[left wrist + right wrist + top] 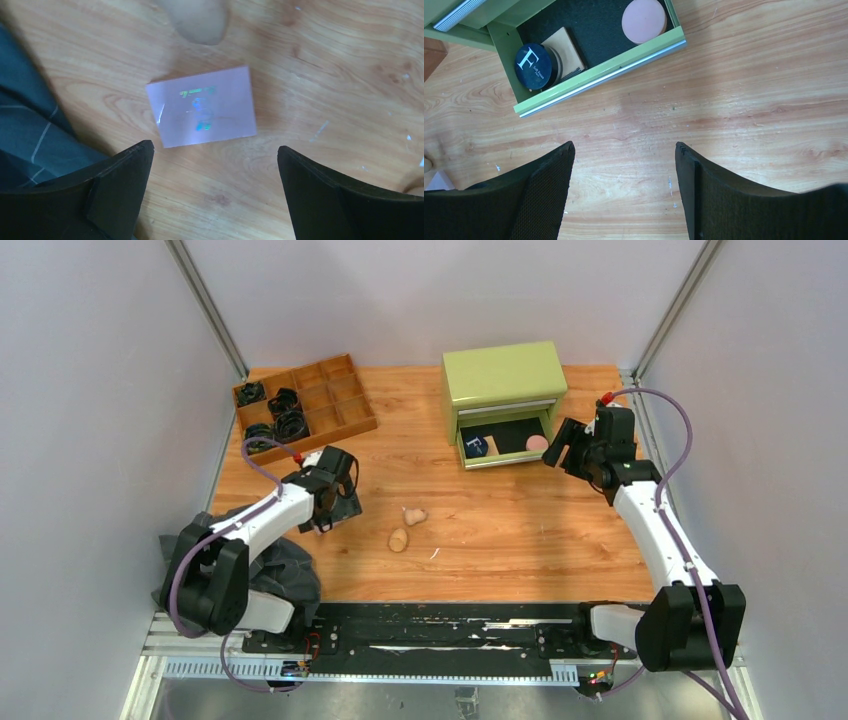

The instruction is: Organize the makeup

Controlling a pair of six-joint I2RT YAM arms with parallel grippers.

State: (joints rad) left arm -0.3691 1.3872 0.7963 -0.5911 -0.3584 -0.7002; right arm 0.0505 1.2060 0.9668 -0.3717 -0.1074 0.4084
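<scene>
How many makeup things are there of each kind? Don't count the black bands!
Beige egg sponges: 3
Pink round puff: 1
Tan square pad: 1
Dark round compact: 1
Pale pink flat rectangle: 1
Total: 7

Grey walls (420, 290) w/ metal corner posts (207, 305), wood tbl (520, 530), even light

The left arm (265, 520) and right arm (655, 525) share white link shells between chunky black joint housings, each trailed by a purple-grey cable (683, 425) (with a red cap (606, 398) at its wrist end). The left gripper (212, 148) has smooth matte-black wedge fingers (115, 190); the right gripper (624, 145) has fingers (539, 200) with a fine mesh texture.
</scene>
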